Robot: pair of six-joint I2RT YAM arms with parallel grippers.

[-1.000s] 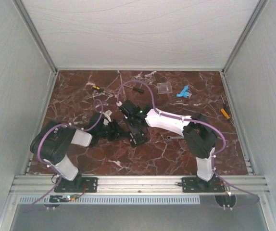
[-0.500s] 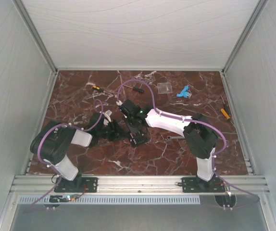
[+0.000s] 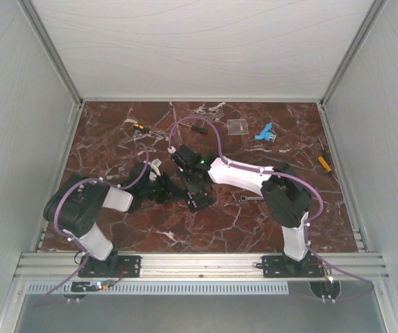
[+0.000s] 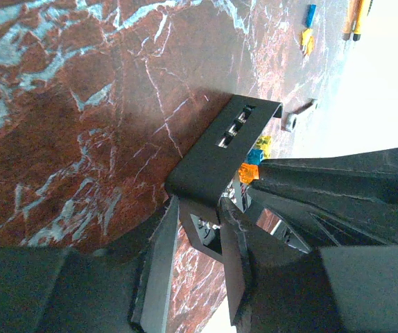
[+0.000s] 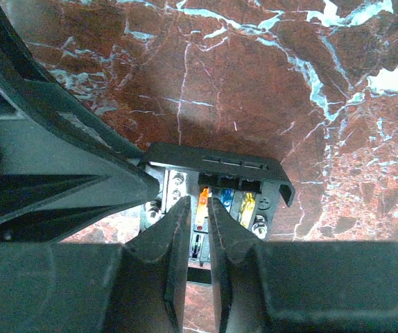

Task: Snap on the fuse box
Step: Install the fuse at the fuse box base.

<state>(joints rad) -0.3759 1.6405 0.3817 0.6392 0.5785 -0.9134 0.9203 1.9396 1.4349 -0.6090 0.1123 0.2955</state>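
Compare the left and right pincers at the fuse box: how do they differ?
Jaws: left pincer wider, clamped on a corner of the fuse box; right pincer nearly closed, grip unclear. Approach: left pincer from the left; right pincer from the far side. Both black, both at the fuse box.

The fuse box (image 5: 216, 166) sits in the middle of the table (image 3: 109, 146). The left gripper (image 4: 199, 243) is at its left and the right gripper (image 5: 199, 236) is just behind it. A small metal tool (image 3: 249, 198) lies to its right. Far back lies a plastic plate (image 3: 238, 126), with a small plastic part (image 3: 263, 132) on its right. A screwdriver (image 3: 324, 164) lies by the right edge.
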